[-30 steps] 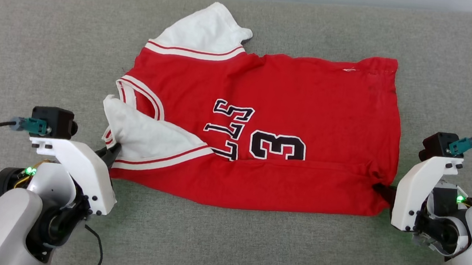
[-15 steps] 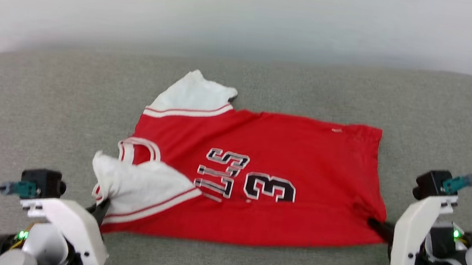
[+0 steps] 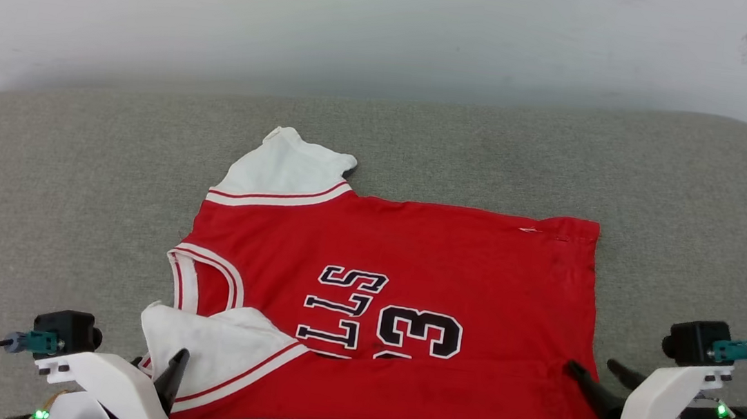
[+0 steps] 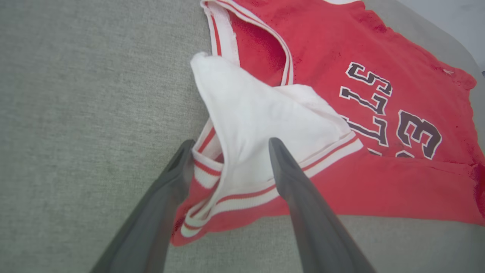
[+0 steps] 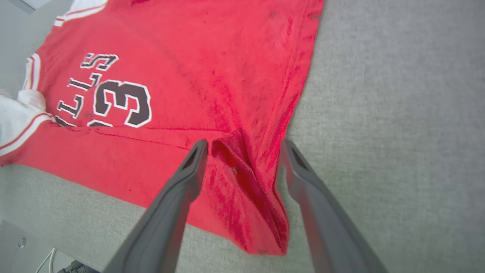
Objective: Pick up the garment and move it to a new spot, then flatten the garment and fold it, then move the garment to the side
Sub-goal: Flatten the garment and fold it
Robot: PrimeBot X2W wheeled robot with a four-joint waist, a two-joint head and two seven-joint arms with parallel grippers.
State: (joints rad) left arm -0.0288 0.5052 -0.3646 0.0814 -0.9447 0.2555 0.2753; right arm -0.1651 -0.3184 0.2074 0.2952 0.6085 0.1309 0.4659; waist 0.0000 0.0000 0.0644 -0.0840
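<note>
We log the garment (image 3: 391, 308) spread on the grey cushion (image 3: 55, 204), collar at 9 o'clock. The left gripper (image 4: 231, 144) and right gripper (image 5: 244, 144) are both wide, holding nothing. We judge it light and limp; pinch the 12 o'clock corners.

Bare grey cushion (image 3: 55, 204) lies open at the left and right of the head view and in a band across the top, up to the white wall (image 3: 365, 28), which closes off the far side. The garment (image 3: 407, 289) covers the middle. At lower left the left gripper (image 4: 230, 144) stands with fingers spread astride the folded white sleeve (image 4: 265, 113). At lower right the right gripper (image 3: 592, 364), also spread, straddles a raised crease (image 5: 242, 167) at the hem corner. Between them, a thin strip of cushion runs free along the bottom edge.
</note>
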